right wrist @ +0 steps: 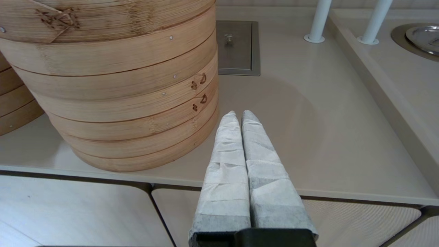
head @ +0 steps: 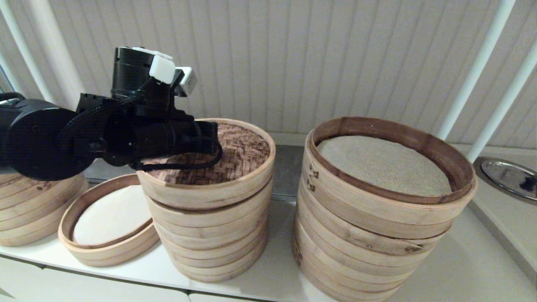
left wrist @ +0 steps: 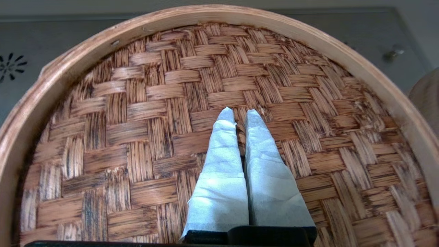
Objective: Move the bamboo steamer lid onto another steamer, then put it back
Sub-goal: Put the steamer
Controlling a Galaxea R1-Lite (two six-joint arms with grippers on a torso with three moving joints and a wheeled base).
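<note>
The bamboo steamer lid (head: 245, 153), reddish-brown woven with a pale rim band, lies on top of the tall middle stack (head: 214, 243). My left gripper (left wrist: 240, 115) is over the lid's centre, shut on the small loop handle, which shows as a brown strip between the wrapped fingers (left wrist: 223, 151). In the head view the left wrist hides those fingers. The other steamer (head: 107, 251), a shallow ring with a white liner, stands on the counter just left of the stack. My right gripper (right wrist: 239, 115) hangs shut and empty above the counter's front edge, beside the wide stack.
The wide stack with beige cloth liner (head: 369, 235) stands right of the middle stack. A further stack (head: 29, 218) sits at the far left. White posts (head: 474, 71) and a metal lid (head: 507, 176) are at the right. A metal hatch (right wrist: 236, 48) lies in the counter behind.
</note>
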